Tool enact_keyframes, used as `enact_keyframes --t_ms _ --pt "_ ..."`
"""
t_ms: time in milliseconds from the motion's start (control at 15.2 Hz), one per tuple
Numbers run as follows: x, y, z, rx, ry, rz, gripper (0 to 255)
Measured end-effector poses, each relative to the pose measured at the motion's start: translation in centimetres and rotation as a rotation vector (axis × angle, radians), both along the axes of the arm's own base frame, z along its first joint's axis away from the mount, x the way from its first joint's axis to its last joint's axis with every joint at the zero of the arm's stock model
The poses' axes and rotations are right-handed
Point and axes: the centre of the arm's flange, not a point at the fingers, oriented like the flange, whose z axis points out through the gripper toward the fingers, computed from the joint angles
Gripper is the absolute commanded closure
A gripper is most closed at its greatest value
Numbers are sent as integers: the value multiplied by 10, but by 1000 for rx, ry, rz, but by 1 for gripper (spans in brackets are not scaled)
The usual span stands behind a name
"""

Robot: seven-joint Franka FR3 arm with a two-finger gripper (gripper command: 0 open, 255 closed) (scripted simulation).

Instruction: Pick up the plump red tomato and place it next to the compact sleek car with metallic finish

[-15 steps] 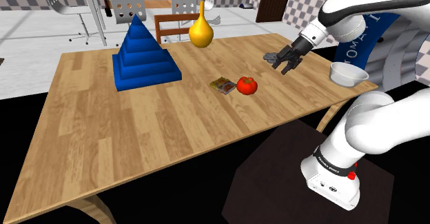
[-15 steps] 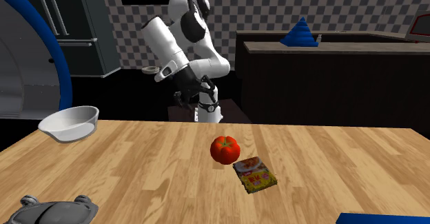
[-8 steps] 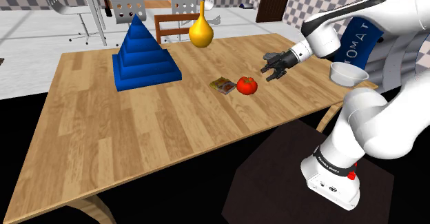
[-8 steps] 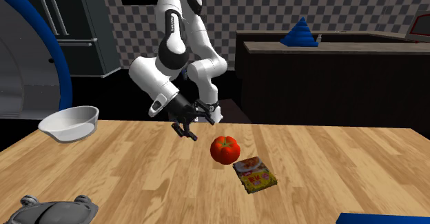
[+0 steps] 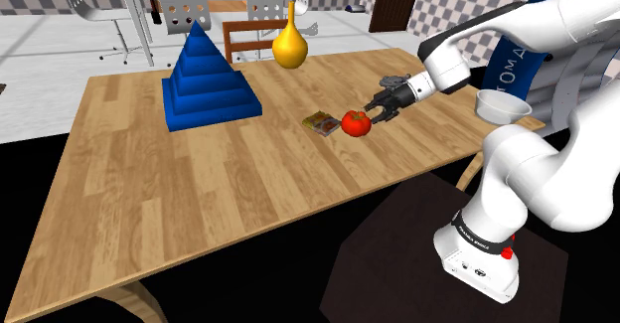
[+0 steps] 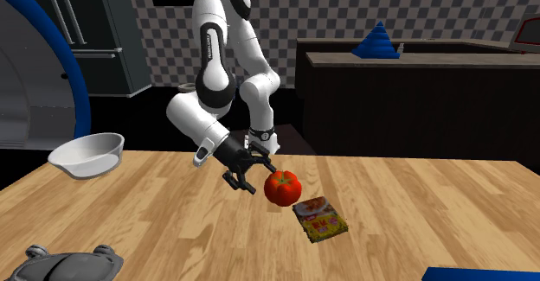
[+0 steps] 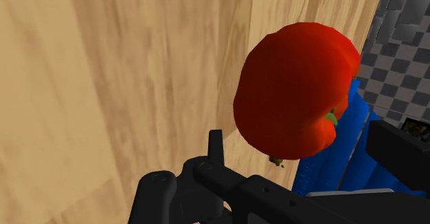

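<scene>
Currently the gripper (image 6: 252, 175) is hovering low over the wooden table (image 5: 199, 192). Its fingers are standing well apart and gripping nothing. The red tomato (image 6: 282, 188) is sitting on the tabletop just ahead of the fingertips, w/ no clasp on it. In the wrist view the tomato (image 7: 293, 92) is showing directly past the fingers.

- Printed packet (image 5: 321, 123): lying just beyond the tomato, on the side away from the gripper.
- White bowl (image 5: 501, 104): resting behind the gripper, near the table edge.
- Grey car (image 6: 69, 262): sitting off to one side of the gripper, well apart from the tomato.
- Blue stepped pyramid (image 5: 209, 78) and yellow vase (image 5: 289, 45): standing farther out, past the packet.

Room: checkered walls (image 6: 346, 11) are running behind the arm, w/ a dark counter (image 6: 415, 89) carrying a second blue pyramid (image 6: 376, 41). Perforated chairs (image 5: 184, 3) are standing on pale floor (image 5: 60, 43) beyond the table. A black area (image 5: 248, 281) is showing below its near edge.
</scene>
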Motion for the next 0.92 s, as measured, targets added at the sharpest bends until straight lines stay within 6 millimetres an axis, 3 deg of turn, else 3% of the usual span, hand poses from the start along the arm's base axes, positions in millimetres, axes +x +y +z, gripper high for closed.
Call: enact_keyframes --t_ms 528,594,924 --pt "7 8 -8 0 0 -1 0" --pt "7 8 -8 0 0 -1 255" --pt "7 7 -8 -1 -1 -3 255"
